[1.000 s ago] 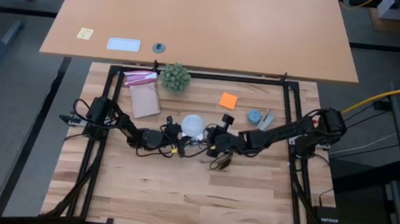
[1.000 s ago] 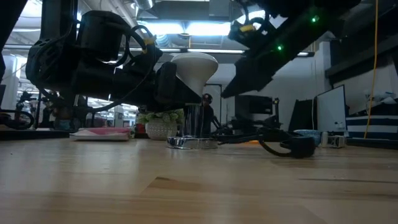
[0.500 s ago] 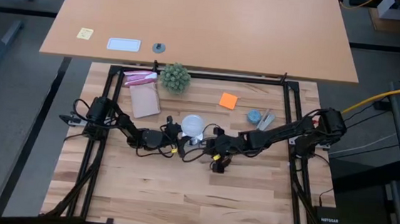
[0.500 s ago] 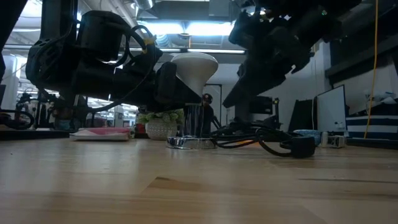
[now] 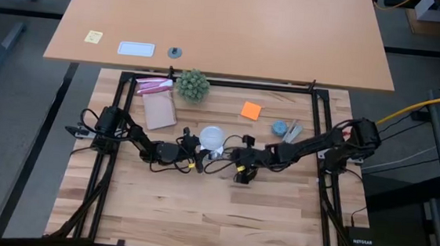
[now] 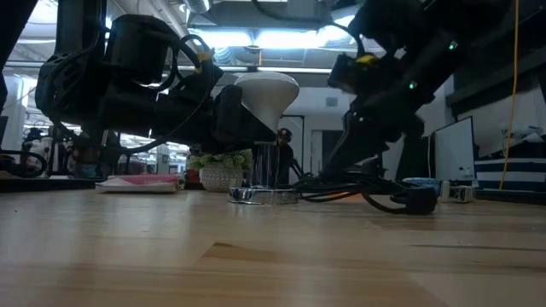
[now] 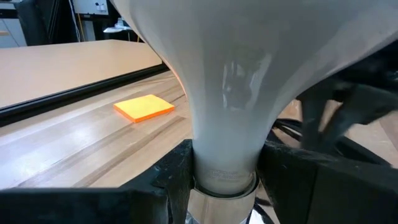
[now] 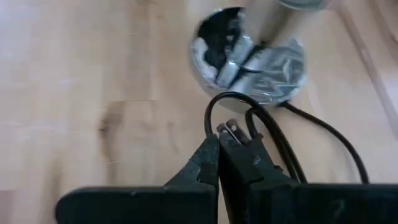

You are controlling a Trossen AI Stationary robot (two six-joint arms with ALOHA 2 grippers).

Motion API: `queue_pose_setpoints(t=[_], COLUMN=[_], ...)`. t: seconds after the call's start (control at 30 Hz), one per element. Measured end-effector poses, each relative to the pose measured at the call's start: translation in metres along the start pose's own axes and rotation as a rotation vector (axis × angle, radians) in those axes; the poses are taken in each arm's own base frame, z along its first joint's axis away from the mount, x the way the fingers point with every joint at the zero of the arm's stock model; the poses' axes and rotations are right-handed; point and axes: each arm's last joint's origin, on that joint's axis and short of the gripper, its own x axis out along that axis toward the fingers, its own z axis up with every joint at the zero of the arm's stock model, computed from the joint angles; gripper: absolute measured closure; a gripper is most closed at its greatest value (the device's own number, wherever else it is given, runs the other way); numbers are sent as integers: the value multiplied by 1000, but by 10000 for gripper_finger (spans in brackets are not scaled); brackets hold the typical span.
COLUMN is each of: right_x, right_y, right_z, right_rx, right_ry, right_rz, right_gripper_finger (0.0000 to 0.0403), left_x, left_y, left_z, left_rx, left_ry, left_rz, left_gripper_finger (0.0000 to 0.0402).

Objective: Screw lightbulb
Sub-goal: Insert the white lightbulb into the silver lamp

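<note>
We saw the left gripper point(image 7: 221, 171) clamped on the narrow neck of the lightbulb point(image 7: 249, 68), one dark finger point(image 7: 171, 177) pressed against each side just above the metal collar. The bulb stood upright, globe up, directly over the socket disc point(image 6: 263, 195), with its screw end reaching down to the disc. From above, the lightbulb point(image 5: 212, 136) lay at the middle of the wooden table point(image 5: 197, 208), with the left gripper point(image 5: 195, 148) just beside it on the left arm's side.

The right gripper point(image 8: 219, 149) had its fingers pressed fully together, tips low over the wood and just beside the loop of thin black cord point(image 8: 273, 134) that ran from the socket disc point(image 8: 249, 53). A plug point(image 8: 239, 134) with two metal prongs lay at those tips; whether they pinched it, we could not tell. In the overhead view the right gripper point(image 5: 241, 172) sat near the bulb, on the side facing the right arm.

Beyond the bulb, toward the table's far edge, stood a spiky green plant point(image 5: 192, 84). An orange sticky note point(image 5: 251, 110) lay near the bulb on that same far side, and a pink-topped package point(image 5: 157, 102) rested beside the plant.
</note>
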Motion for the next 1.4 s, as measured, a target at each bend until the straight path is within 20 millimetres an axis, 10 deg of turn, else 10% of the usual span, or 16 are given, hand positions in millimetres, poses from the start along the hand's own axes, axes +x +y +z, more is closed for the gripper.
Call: queue_pose_setpoints(t=[0.5,1.07,1.4], right_x=[10,0,39], right_y=[-58,20,29], right_z=[5,10,-6], right_rx=[132,86,97], right_ry=[-108,-212,-238], right_rz=[-264,94,54], right_gripper_finger=[395,395,395], left_x=[0,0,0], left_y=[0,0,0], left_z=[0,0,0], left_rx=[0,0,0], left_ry=[0,1,0], left_rz=[0,0,0], left_gripper_finger=[249,249,249])
